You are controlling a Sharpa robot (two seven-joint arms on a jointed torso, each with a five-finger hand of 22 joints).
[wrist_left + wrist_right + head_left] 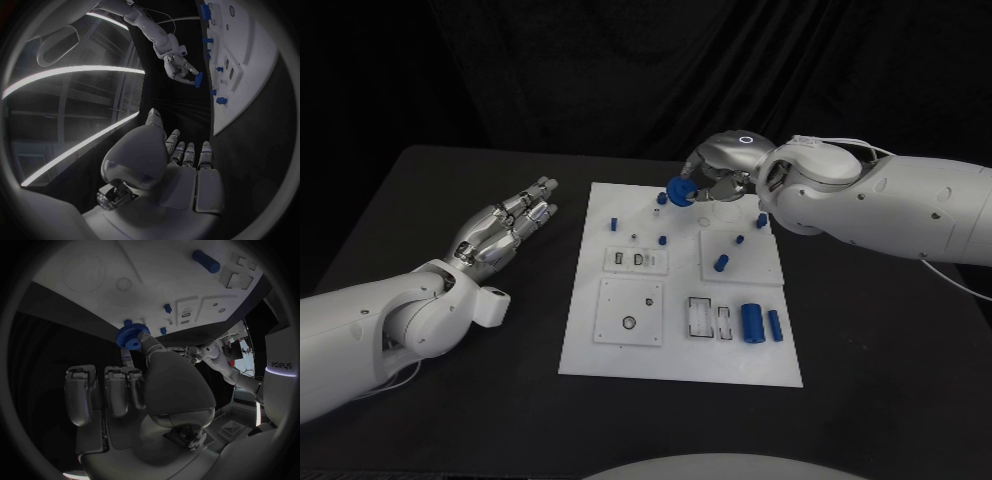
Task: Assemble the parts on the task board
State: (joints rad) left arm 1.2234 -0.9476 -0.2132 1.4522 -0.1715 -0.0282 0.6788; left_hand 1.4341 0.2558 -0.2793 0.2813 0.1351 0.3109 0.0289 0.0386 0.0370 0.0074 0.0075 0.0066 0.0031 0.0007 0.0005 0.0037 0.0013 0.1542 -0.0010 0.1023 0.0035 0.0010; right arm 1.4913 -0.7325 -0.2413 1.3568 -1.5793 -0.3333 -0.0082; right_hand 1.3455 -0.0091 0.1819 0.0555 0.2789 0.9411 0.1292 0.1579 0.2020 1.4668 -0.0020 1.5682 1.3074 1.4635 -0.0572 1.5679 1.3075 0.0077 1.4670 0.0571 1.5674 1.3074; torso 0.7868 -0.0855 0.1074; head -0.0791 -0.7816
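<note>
- Blue toothed gear (681,191) sits in my right hand (718,170), pinched at the tips of the fingers (145,341) over the far edge of the task board (678,362); the right wrist view shows its teeth and centre hole clearly (131,336).
- The gear hangs clear above the board.
- White task board lies in the middle of the black bench (877,400), with raised square plates and small recesses on it.
- Near the gear I see several small blue pegs (662,240) standing on the far half of the board, and a slightly bigger blue peg (721,263) a little nearer to me.
- On the near right part of the board, two blue cylinders (751,322) lie side by side beside rectangular slots.
- My left hand (506,228) rests to the left of the board, apart from it, fingers stretched out and loosely spread, holding nothing; the left wrist view shows the same flat palm (181,170).
</note>
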